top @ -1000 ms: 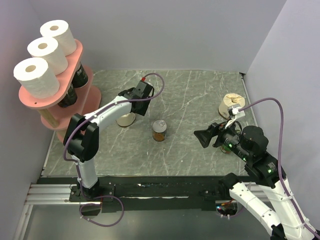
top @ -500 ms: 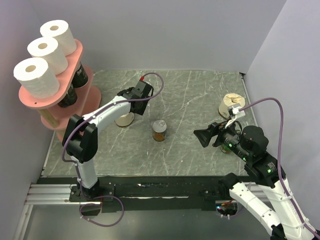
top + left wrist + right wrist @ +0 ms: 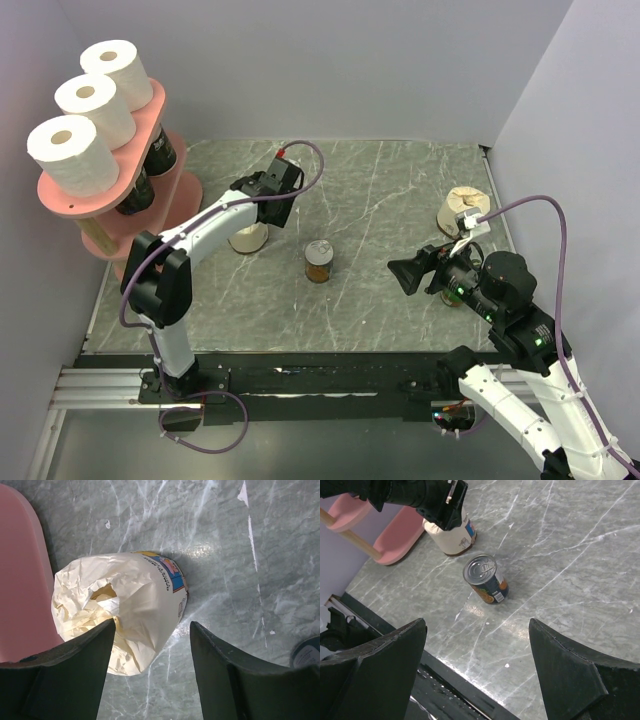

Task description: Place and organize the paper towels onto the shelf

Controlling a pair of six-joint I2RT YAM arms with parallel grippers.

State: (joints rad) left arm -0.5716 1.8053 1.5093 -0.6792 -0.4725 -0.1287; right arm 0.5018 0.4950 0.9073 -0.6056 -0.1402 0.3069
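I have left arm (image 3: 205,225) stretched forward, left gripper (image 3: 152,625) pointing down, half-parted; right arm (image 3: 520,320) folded, right gripper (image 3: 477,622) spread wide.

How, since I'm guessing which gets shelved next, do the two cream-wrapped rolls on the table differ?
The left cream roll stands beside the shelf, under the open left claw; the right cream roll stands far from the shelf, with no claw over it. Both are upright in crinkled wrapping.
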